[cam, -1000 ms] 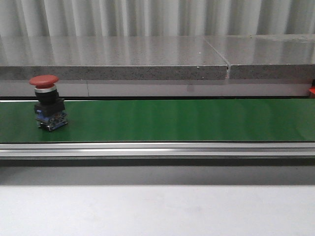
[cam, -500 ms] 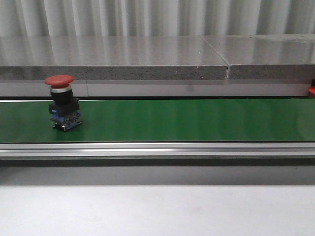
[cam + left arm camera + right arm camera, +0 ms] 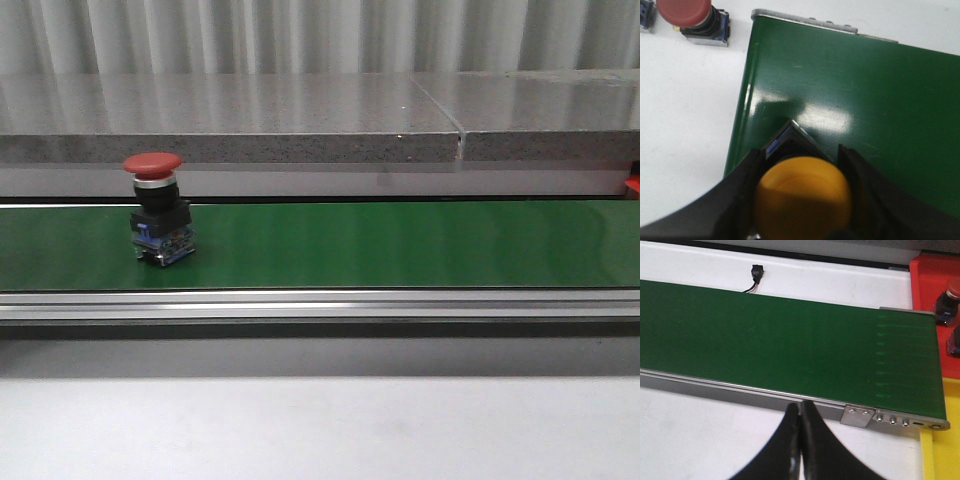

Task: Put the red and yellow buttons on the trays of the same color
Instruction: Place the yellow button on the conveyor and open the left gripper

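Note:
A red button [image 3: 158,205] with a black and blue base stands upright on the green belt [image 3: 400,245], left of its middle in the front view. No gripper shows there. My left gripper [image 3: 801,167] is shut on a yellow button [image 3: 802,197], held over the belt's end [image 3: 850,100]. Shut with nothing in it, my right gripper [image 3: 800,412] hangs over the white table beside the belt's rail [image 3: 740,387]. At the belt's other end a red tray [image 3: 927,280] holds a red button [image 3: 951,292], and a yellow tray [image 3: 940,455] lies beside it.
Another red button [image 3: 687,15] stands on the white table [image 3: 685,110] off the belt's end, with a blue base [image 3: 645,12] beside it. A grey stone ledge [image 3: 300,125] runs behind the belt. A small black connector [image 3: 757,272] lies past the belt.
The red button has travelled to the right along the belt, still upright.

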